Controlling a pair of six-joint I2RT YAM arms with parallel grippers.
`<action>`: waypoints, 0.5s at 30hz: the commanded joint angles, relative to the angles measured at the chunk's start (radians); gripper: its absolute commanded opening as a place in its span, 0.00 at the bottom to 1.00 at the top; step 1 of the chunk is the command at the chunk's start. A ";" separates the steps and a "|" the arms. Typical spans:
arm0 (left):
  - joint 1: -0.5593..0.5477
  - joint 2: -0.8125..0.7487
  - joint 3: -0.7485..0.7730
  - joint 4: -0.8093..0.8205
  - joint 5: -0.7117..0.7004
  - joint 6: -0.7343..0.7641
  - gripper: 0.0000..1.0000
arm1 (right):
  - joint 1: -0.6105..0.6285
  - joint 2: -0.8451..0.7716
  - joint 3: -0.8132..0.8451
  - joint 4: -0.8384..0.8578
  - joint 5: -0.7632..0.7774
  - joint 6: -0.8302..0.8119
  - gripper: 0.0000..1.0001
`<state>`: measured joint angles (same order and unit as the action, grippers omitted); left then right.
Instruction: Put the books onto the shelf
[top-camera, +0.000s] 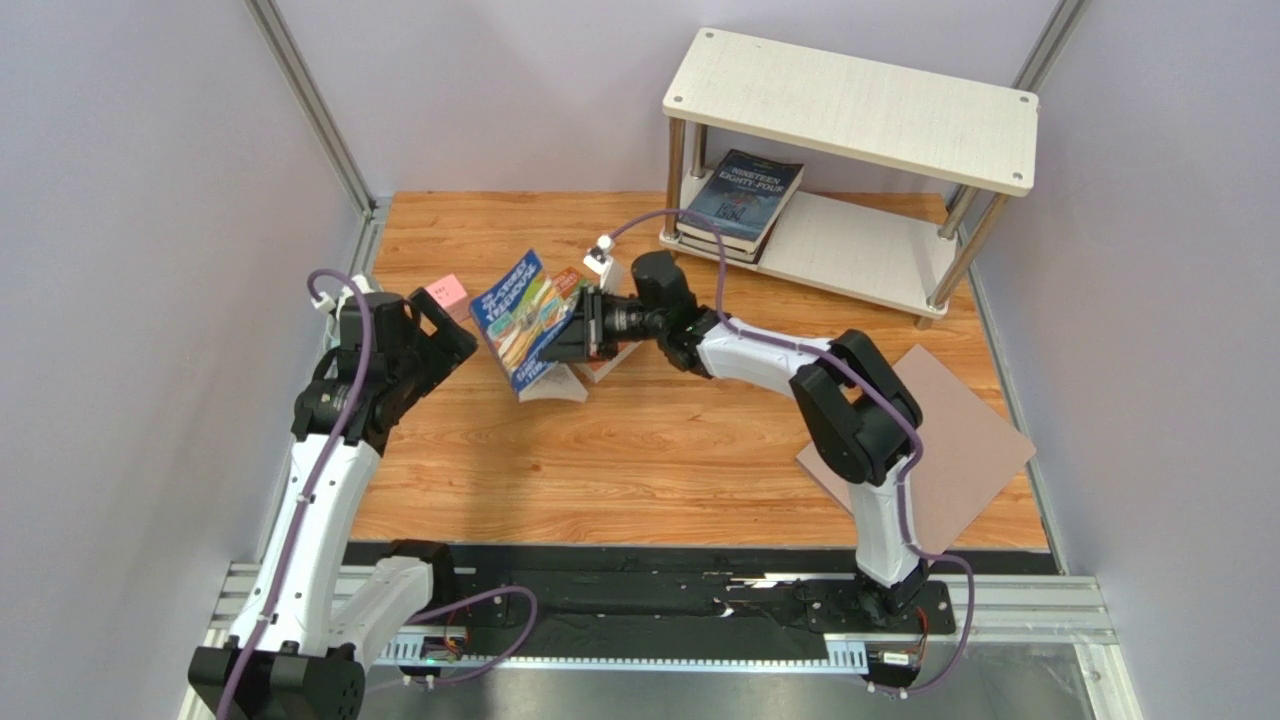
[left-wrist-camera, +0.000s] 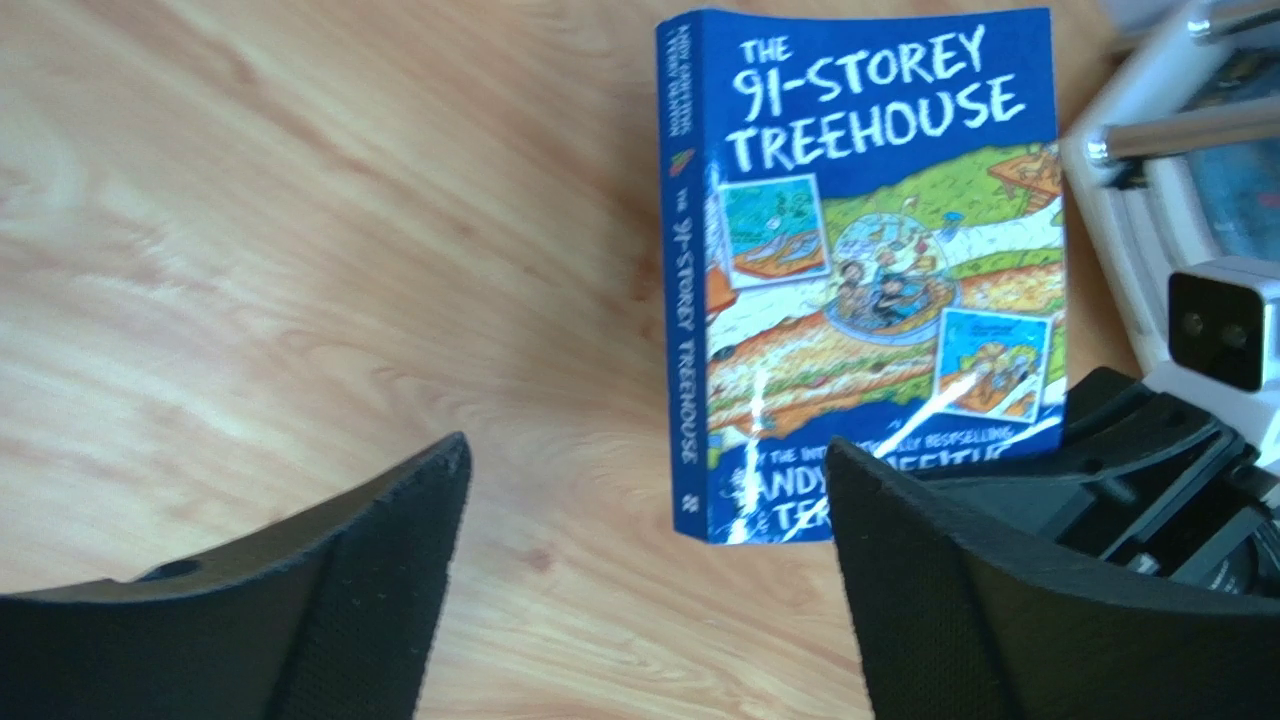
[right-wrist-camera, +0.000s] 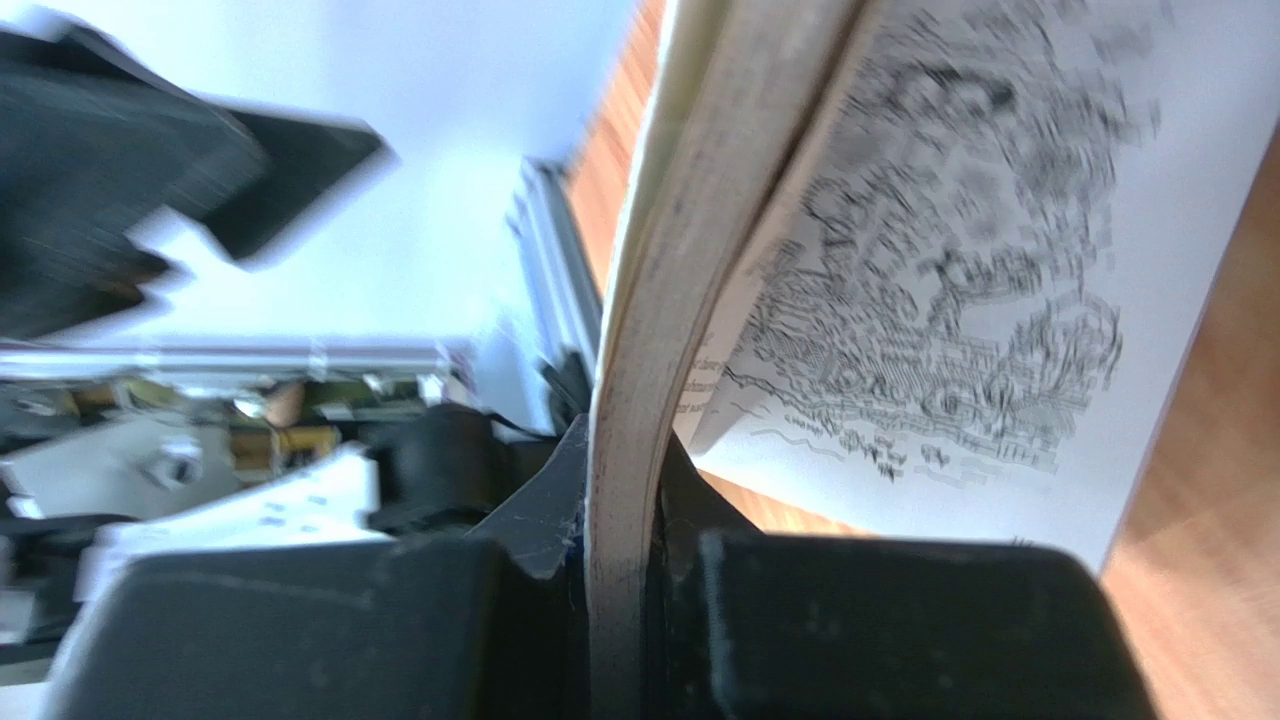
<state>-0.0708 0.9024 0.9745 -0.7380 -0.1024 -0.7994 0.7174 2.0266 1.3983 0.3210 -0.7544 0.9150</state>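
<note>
A blue "91-Storey Treehouse" book (top-camera: 519, 315) (left-wrist-camera: 857, 270) stands tilted above the wooden table. My right gripper (top-camera: 580, 333) (right-wrist-camera: 624, 510) is shut on its page edge (right-wrist-camera: 661, 300), and some loose pages hang open. The corner of an orange-covered book (top-camera: 570, 282) shows just behind it. My left gripper (top-camera: 439, 339) (left-wrist-camera: 646, 510) is open a little to the left of the blue book, with nothing between its fingers (left-wrist-camera: 376, 570). At the back right stands the shelf (top-camera: 857, 105). A dark blue book (top-camera: 744, 192) lies on top of a small stack on its lower board.
A flat brown cardboard sheet (top-camera: 962, 435) lies at the table's right edge, partly under the right arm. A small pink object (top-camera: 443, 288) sits beside the left gripper. Grey walls with metal posts close in the table on the left, back and right.
</note>
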 joint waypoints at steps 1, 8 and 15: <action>0.017 -0.022 -0.052 0.182 0.218 0.002 0.89 | -0.030 -0.130 0.002 0.254 -0.069 0.134 0.00; 0.020 -0.042 -0.195 0.509 0.395 -0.089 1.00 | -0.032 -0.172 -0.028 0.342 -0.114 0.206 0.00; 0.020 0.021 -0.281 0.773 0.472 -0.202 1.00 | -0.030 -0.189 -0.093 0.450 -0.134 0.291 0.00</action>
<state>-0.0566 0.9058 0.7372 -0.2119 0.2913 -0.9123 0.6823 1.9102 1.3231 0.5793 -0.8558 1.1320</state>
